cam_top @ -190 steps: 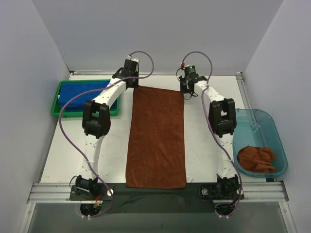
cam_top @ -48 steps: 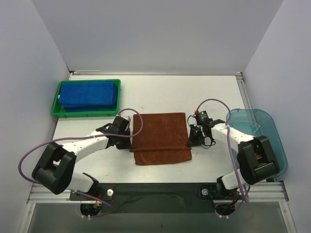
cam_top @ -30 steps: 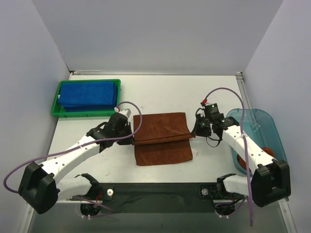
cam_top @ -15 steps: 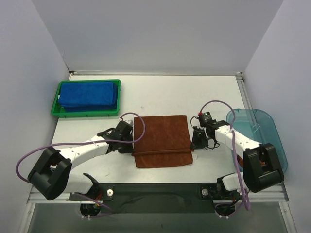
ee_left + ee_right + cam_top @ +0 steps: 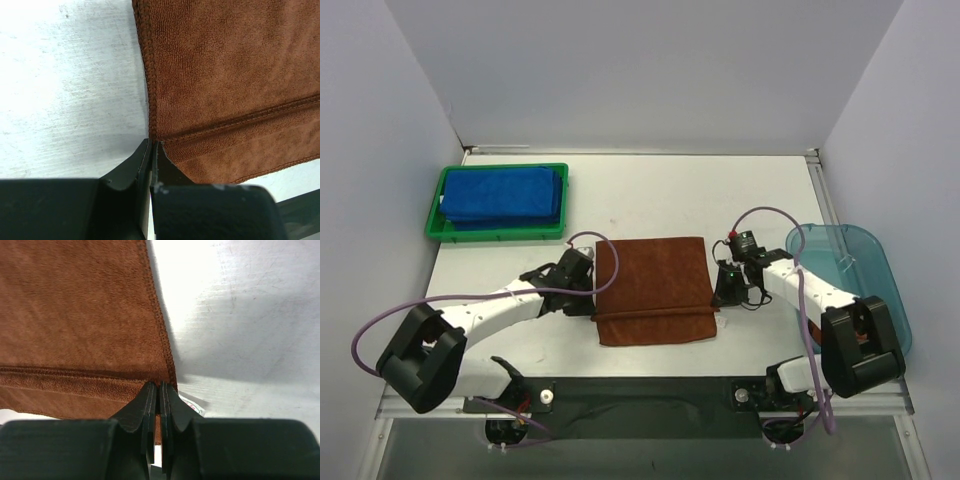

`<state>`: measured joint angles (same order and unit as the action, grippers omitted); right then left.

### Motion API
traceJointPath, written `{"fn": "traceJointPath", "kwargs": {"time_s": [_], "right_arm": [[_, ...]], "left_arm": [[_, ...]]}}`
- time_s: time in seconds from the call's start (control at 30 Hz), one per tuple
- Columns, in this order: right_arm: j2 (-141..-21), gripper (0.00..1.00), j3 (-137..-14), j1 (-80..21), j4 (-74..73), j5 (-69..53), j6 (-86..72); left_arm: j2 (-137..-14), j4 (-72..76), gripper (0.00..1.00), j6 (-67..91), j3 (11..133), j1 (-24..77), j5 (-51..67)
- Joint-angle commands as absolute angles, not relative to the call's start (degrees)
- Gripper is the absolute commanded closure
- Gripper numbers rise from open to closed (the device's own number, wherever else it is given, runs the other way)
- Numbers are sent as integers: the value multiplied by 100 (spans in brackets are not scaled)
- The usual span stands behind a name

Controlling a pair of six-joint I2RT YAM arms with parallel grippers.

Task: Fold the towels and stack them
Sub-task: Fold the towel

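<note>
The brown towel [image 5: 225, 75] runs off both wrist views — the right arm [image 5: 860, 345] covers the near end of the teal bin [image 5: 850, 262].

**Towel in front, tray behind left, bin at right**

The folded towel [image 5: 655, 285] lies on the table [image 5: 660, 195], towards its front edge and between the two arms; its upper layer stops short of the front hem, so a strip of the lower layer lies before it; the left fingers [image 5: 150, 150] pinch the left end of that upper edge, the right fingers [image 5: 152, 390] the right end; the tray [image 5: 495, 236] sits behind and to the left, with the stacked towels [image 5: 500, 195] in it; the bin [image 5: 855, 250] stands at the table's right edge, beside the right arm.
</note>
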<state>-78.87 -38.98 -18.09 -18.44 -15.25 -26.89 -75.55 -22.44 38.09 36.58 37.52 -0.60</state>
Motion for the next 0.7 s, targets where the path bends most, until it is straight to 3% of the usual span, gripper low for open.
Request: {"fn": "traceJointPath", "kwargs": {"time_s": [0.0,0.27,0.67], "right_arm": [[-7489,100,-4182,-1740,-2223,-915,-2584],[-6601,100,-4737,-1740,-2751,-1133,-2575],[-6319,100,-3657,-1811,-2690,-1116,-2865]], "left_arm": [[-7296,-2750,100,3542,4077,3727,-535],[-6724,-3682,100,3366,5089,3762,-897],[-6644,-3217,100,3700,3947,3981,-466]]}}
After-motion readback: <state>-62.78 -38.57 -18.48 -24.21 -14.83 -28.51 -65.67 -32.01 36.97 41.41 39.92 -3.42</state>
